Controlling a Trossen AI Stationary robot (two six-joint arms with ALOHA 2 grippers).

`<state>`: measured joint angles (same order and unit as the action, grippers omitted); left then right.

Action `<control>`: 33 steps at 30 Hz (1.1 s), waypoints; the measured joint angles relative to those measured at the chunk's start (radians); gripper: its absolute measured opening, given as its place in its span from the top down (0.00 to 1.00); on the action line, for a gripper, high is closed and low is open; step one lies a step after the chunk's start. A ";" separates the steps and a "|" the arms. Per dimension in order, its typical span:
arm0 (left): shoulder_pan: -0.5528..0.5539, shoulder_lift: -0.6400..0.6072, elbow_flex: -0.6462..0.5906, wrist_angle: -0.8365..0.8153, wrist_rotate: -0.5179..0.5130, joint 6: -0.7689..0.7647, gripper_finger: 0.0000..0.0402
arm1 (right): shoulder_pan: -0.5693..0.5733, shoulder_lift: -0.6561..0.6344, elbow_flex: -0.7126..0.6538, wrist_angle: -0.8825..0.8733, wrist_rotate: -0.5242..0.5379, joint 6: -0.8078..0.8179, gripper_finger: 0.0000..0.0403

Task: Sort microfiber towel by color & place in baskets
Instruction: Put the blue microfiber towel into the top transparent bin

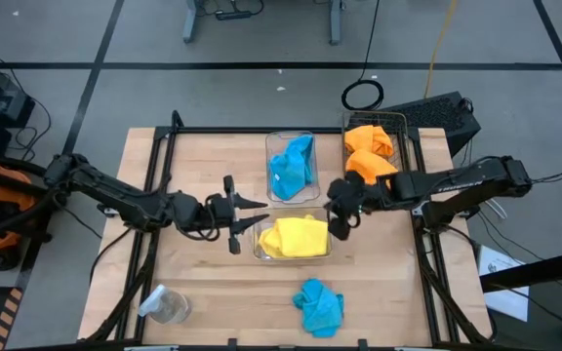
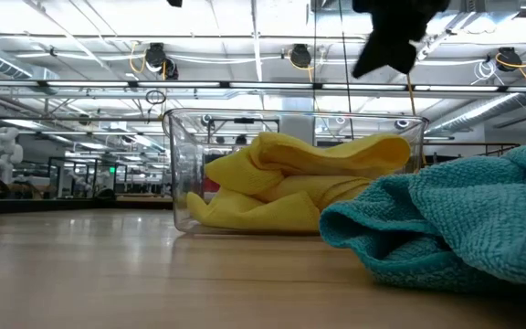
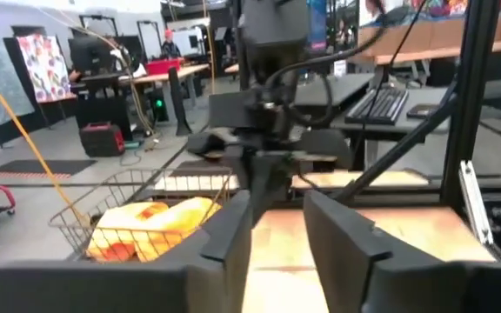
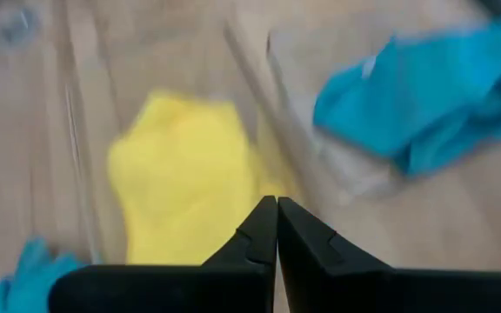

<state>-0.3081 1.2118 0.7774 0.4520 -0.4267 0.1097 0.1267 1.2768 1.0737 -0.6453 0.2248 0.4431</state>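
Note:
Yellow towels point(image 1: 294, 237) fill the near clear bin point(image 1: 258, 244), also seen in the low view as yellow towels point(image 2: 290, 178). A turquoise towel point(image 1: 293, 166) lies in the far clear bin point(image 1: 273, 141). Orange towels point(image 1: 371, 146) sit in the wire-mesh basket point(image 1: 398, 125). Another turquoise towel point(image 1: 318, 305) lies crumpled on the table near the front edge. My left gripper point(image 1: 260, 212) hovers open just left of the yellow bin, empty. My right gripper point(image 1: 340, 226) hangs shut and empty above that bin's right end; its wrist view shows the right gripper point(image 4: 277, 202) over the yellow cloth.
A small clear jar point(image 1: 167, 305) lies on the table's near left. Black frame rails point(image 1: 154, 195) run along both table sides. Bare wood lies left of the bins and between the yellow bin and the loose turquoise towel. A keyboard point(image 1: 435, 109) sits off the table's near right.

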 joint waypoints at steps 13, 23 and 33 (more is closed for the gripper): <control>0.000 0.003 -0.062 -0.042 0.052 -0.030 0.82 | 0.351 0.039 0.000 0.038 0.003 0.259 0.99; 0.000 0.003 -0.062 -0.053 0.060 -0.026 0.82 | 0.575 0.165 0.000 0.316 -0.024 0.367 0.77; 0.000 0.003 -0.062 -0.050 0.059 0.004 0.82 | 0.612 0.279 0.000 0.349 -0.011 0.480 0.47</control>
<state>-0.3080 1.2152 0.7158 0.4015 -0.3672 0.1140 0.7388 1.5562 1.0737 -0.2965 0.2136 0.9232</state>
